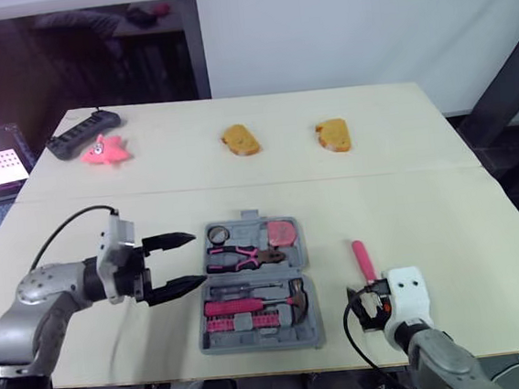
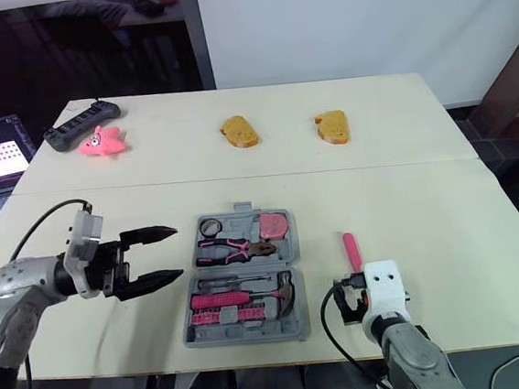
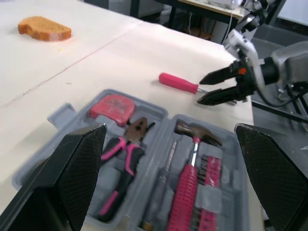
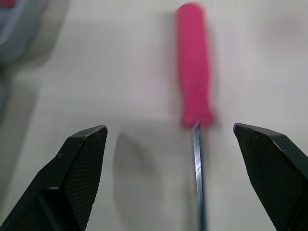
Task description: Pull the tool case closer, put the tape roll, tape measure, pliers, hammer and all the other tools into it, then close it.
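Pale table (image 1: 420,142), open tool case (image 1: 256,345), screwdriver (image 1: 361,258) — tip beneath right end effector (image 4: 169,129)

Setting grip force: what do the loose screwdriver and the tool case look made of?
The screwdriver: the pink handle looks like matte plastic, possibly rubbery, with no glare on it; the thin grey shaft looks like metal. The tool case: grey moulded plastic with a matte finish, judging by its shaped tool recesses and rounded corners.

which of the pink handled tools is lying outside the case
The pink screwdriver, on the table right of the tool case, just ahead of the right claw; the pliers and hammer lie inside the case.
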Available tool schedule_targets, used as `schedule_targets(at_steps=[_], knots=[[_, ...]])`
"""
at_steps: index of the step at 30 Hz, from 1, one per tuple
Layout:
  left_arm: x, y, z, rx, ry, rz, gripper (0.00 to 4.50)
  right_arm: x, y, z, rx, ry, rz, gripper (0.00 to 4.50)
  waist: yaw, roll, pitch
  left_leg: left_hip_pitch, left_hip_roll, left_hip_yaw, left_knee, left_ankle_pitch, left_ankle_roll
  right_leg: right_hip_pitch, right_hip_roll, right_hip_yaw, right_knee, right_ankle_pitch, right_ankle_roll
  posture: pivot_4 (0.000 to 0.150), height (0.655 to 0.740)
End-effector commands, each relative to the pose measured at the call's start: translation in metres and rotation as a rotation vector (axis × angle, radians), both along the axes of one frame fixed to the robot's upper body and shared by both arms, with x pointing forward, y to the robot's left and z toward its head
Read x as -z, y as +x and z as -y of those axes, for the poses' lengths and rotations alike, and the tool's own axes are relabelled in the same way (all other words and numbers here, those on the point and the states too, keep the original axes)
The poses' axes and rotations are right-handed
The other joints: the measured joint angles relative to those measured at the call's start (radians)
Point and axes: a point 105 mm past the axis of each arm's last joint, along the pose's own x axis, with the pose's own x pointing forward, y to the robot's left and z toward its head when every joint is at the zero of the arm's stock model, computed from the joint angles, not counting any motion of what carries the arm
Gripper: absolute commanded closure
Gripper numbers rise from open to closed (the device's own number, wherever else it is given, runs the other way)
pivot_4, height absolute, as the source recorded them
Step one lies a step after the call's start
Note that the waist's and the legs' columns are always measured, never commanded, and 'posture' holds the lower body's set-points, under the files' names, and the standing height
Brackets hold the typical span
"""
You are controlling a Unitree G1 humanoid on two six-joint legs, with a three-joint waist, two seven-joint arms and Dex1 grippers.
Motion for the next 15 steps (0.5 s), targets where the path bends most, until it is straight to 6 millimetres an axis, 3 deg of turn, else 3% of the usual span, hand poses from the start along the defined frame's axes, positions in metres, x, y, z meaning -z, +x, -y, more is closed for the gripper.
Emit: schedule_targets(at_steps=[1,8,11,15], knots=[[-0.004,-0.0011,0.003,0.033,0.006,0.002,0.0,0.0066,0.005,0.0062,0.04,0.003,0.017,0.06,-0.001,0.0,0.0,0.0,0.0,0.0,-0.001,0.0,0.0,0.0,0.0,0.0,0.0,0.001,0.002,0.15,0.74],[-0.0043,-0.0016,0.0013,0.03,0.011,-0.002,0.0,0.0122,0.0038,0.0089,0.026,-0.023,0.01,0.06,0.001,0.0,0.0,0.0,0.0,0.0,0.0,0.0,0.0,0.0,0.0,0.0,0.0,0.001,0.002,0.15,0.74],[-0.0038,-0.0041,0.001,0.026,0.012,-0.002,0.0,0.0145,0.0008,0.0082,0.017,-0.018,-0.005,0.94,0.001,0.0,0.0,0.0,0.0,0.0,0.0,0.0,0.0,0.001,0.0,0.0,0.0,0.0,0.0,0.15,0.74],[-0.0037,-0.0055,0.0008,0.021,0.01,-0.004,0.0,0.0106,0.0037,0.0066,-0.002,-0.025,0.011,2.99,0.002,0.0,0.0,0.0,0.0,0.0,0.0,0.0,0.0,0.001,0.0,0.0,0.0,0.0,0.0,0.15,0.74]])
